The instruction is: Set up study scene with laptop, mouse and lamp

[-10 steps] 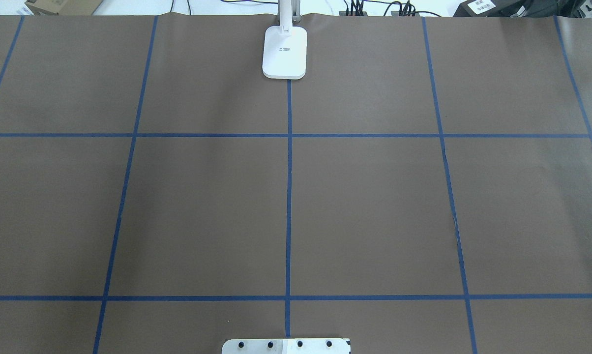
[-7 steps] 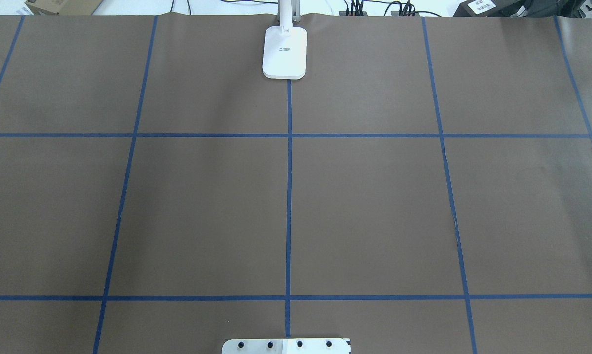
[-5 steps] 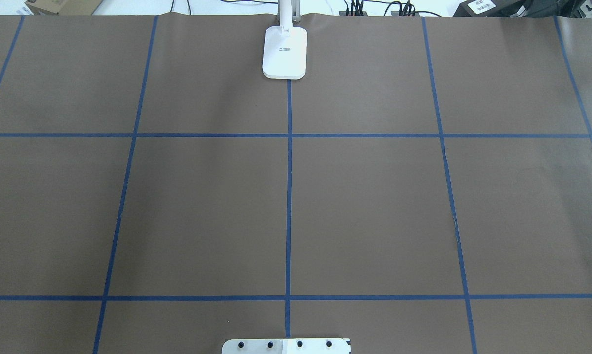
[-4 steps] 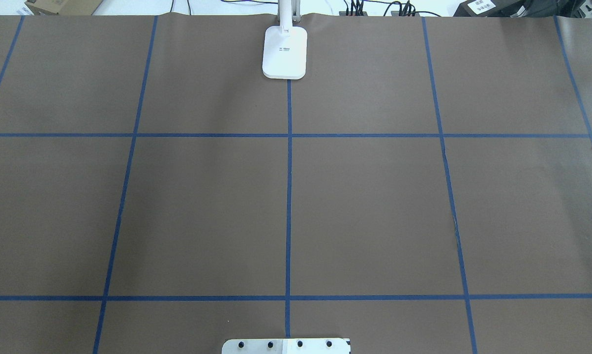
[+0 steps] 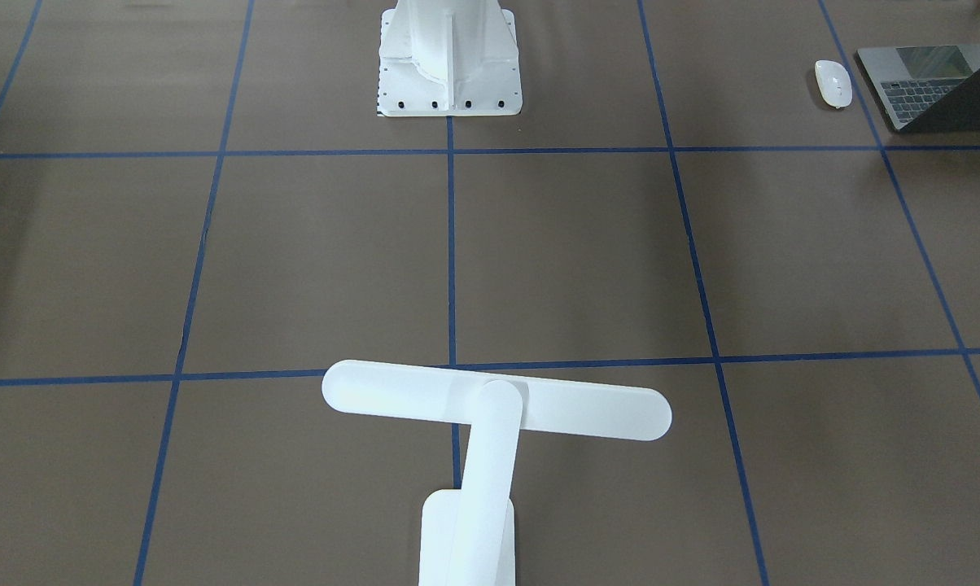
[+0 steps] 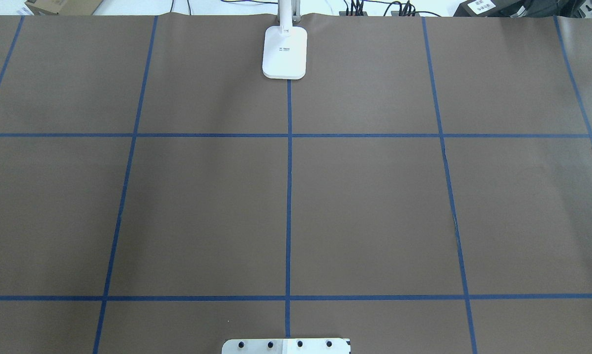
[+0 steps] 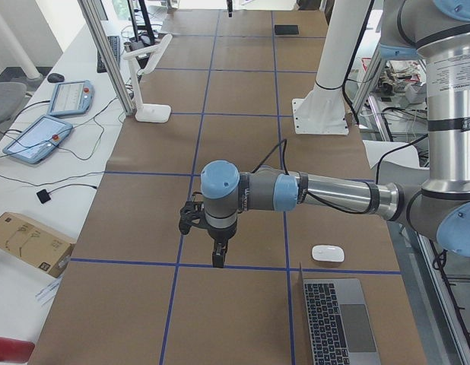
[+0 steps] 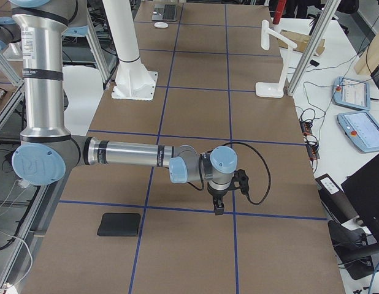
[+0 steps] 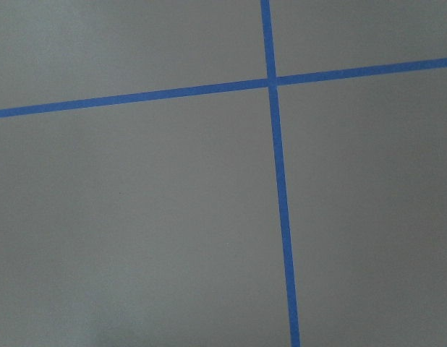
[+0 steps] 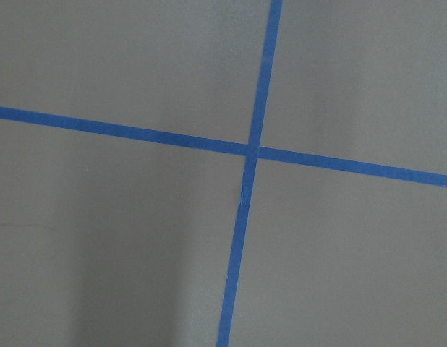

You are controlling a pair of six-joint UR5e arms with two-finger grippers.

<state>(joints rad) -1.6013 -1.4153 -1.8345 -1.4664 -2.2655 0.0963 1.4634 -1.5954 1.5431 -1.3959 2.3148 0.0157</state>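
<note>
The lamp [image 5: 496,400] stands at the table's far middle edge, its base [image 6: 284,51] on the centre tape line. The laptop [image 5: 917,85] lies open at the near corner on my left side, and the mouse [image 5: 833,83] rests just beside it. In the exterior left view my left gripper [image 7: 217,261] hangs high over the paper, a short way from the mouse [image 7: 327,253] and laptop [image 7: 338,323]. My right gripper [image 8: 218,210] hangs over a tape line at the other end. I cannot tell whether either is open or shut. Both wrist views show only paper and tape.
Brown paper with a blue tape grid [image 6: 289,196] covers the table. The white pedestal [image 5: 449,57] is bolted at the near middle edge. A black mat [image 8: 119,224] lies at the near corner on my right side. Tablets and cables [image 7: 37,137] sit beyond the far edge.
</note>
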